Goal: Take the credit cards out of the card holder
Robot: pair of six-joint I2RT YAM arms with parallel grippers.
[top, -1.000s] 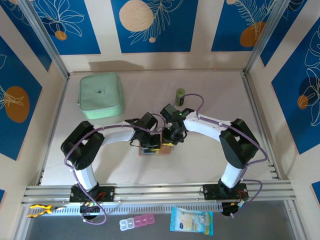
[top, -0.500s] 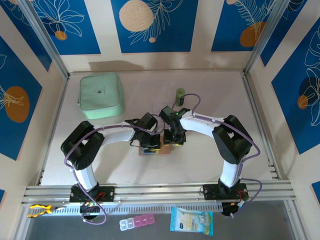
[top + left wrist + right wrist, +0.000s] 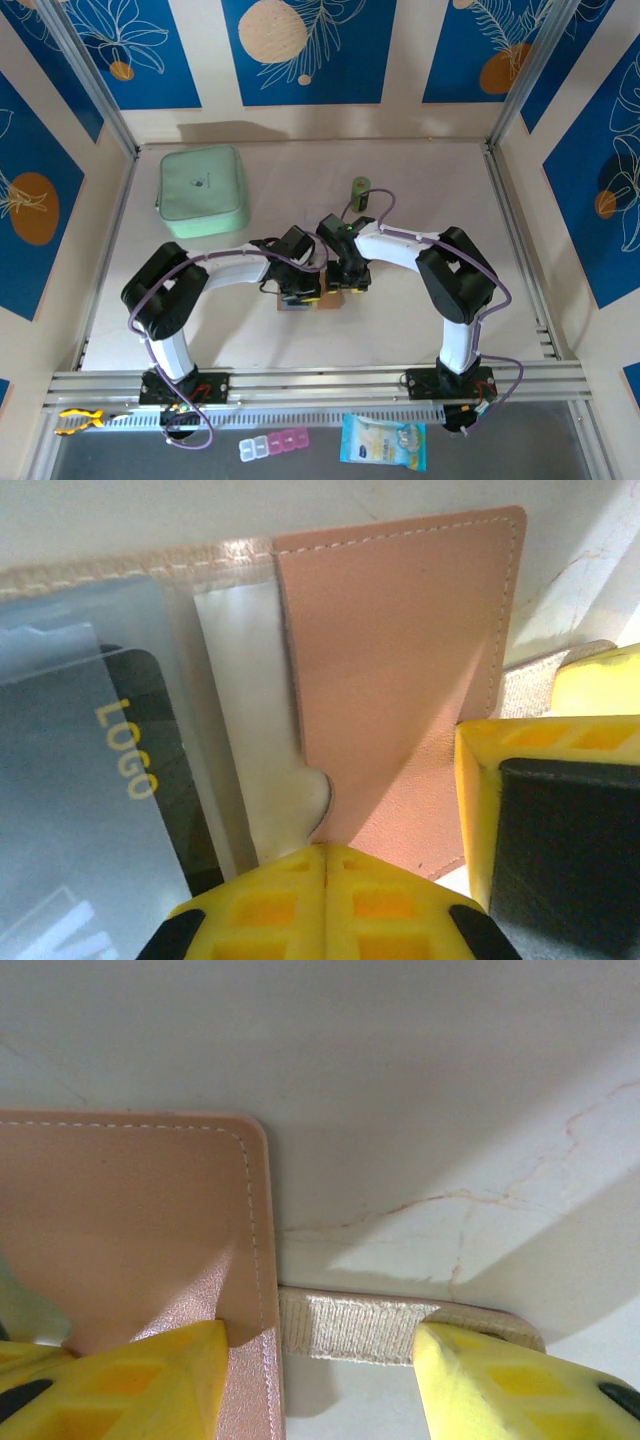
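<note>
I am resting my clenched left tool (image 3: 325, 865) on the card holder (image 3: 400, 660) lying open on the surface (image 3: 420, 1080), a credit card (image 3: 90, 810) showing inside; my right tool (image 3: 320, 1348) is hanging released astride its strap (image 3: 350, 1325).

Card holder (image 3: 318, 301) is lying opened flat on the table (image 3: 430, 170), directly under the left gripper (image 3: 305, 291) and right gripper (image 3: 350, 285), which are hanging side by side.

Left wrist: a card (image 3: 90, 810) is sitting in a pocket left of the fingertips (image 3: 270, 912), and the flap (image 3: 400, 660) is lying ahead of them.

Right wrist: a strap (image 3: 350, 1328) is lying between the fingers (image 3: 520, 1388), just beside the flap's edge.

Zip case (image 3: 203, 192) is sitting well behind and left of the left gripper. A small cylinder (image 3: 360, 190) is standing behind the right gripper. Packet (image 3: 383, 442) and pill box (image 3: 273, 445) are lying well back toward the arm bases, off the table.
</note>
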